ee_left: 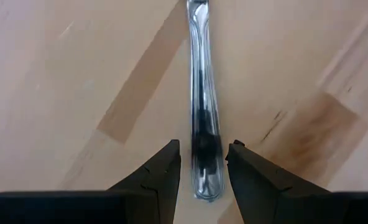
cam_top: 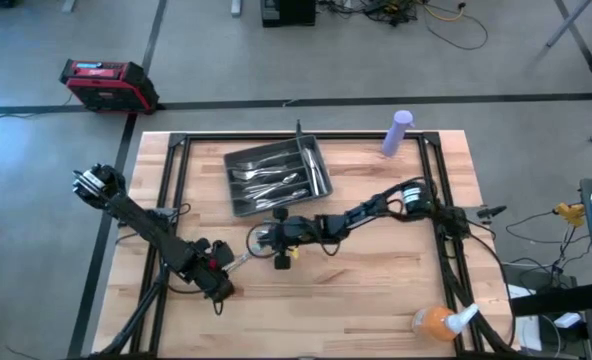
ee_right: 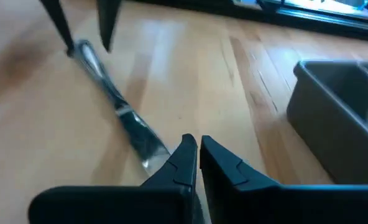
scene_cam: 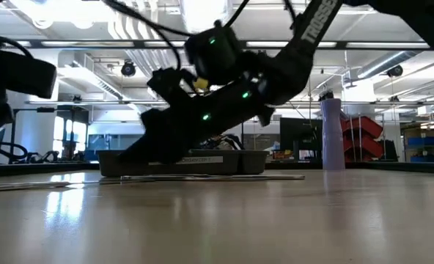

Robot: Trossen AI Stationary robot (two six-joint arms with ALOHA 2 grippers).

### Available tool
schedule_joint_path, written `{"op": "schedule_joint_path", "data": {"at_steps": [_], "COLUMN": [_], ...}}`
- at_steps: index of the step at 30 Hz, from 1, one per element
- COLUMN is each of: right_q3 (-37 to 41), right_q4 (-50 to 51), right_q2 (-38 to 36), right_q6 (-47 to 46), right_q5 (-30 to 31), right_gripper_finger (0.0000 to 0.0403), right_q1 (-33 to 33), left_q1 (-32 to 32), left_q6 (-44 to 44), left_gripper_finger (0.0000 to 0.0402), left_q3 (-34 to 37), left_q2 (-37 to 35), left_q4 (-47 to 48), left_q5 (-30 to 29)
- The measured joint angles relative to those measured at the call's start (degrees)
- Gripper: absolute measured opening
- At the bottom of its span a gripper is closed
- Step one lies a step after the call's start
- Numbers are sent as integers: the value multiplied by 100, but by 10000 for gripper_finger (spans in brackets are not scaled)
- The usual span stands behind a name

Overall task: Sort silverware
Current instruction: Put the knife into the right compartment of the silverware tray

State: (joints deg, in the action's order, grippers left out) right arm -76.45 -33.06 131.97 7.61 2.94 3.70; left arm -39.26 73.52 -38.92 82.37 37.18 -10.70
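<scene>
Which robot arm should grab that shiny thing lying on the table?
Probably the left. The left gripper is open with its fingers on either side of the silverware piece's handle end. The right gripper is nearly closed at the other end, near the tray.

Light: you get bright, even overhead light | Glare: ceiling lamps (scene_cam: 92,70) blow out white, tabletop (scene_cam: 217,220) reflects them | Shadows: soft | Blur: your right wrist view is smeared, knife (ee_right: 119,112) soft
</scene>
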Motion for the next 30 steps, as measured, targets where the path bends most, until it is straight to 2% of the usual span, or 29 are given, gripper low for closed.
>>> {"op": "schedule_joint_path", "data": {"at_steps": [7,15,19,23,28,30], "right_q3": [-309,-225,-201,-119,174,334], "right_q4": [1026,2502,3040,3411,3240,3166], "right_q2": [99,-445,-720,-981,-1348,-1495], "right_q6": [-122,-434,-990,-1027,-1101,-1156], "right_q5": [24,65,299,727,1005,1299], "right_gripper_finger": [1,0,0,0,0,0], "right_q1": [35,414,625,856,1088,1159], "left_q1": [-101,-121,-121,-135,-210,-225], "left_q6": [54,-99,-111,-321,-407,-405], "left_gripper_finger": [119,119,119,119,119,119], "left_q3": [244,162,-102,-231,-131,-41], "left_q2": [0,-27,-83,-87,-90,-90], "left_q4": [-368,-254,-92,-30,-106,-291], "left_q5": [70,45,-262,-517,-1152,-1260]}}
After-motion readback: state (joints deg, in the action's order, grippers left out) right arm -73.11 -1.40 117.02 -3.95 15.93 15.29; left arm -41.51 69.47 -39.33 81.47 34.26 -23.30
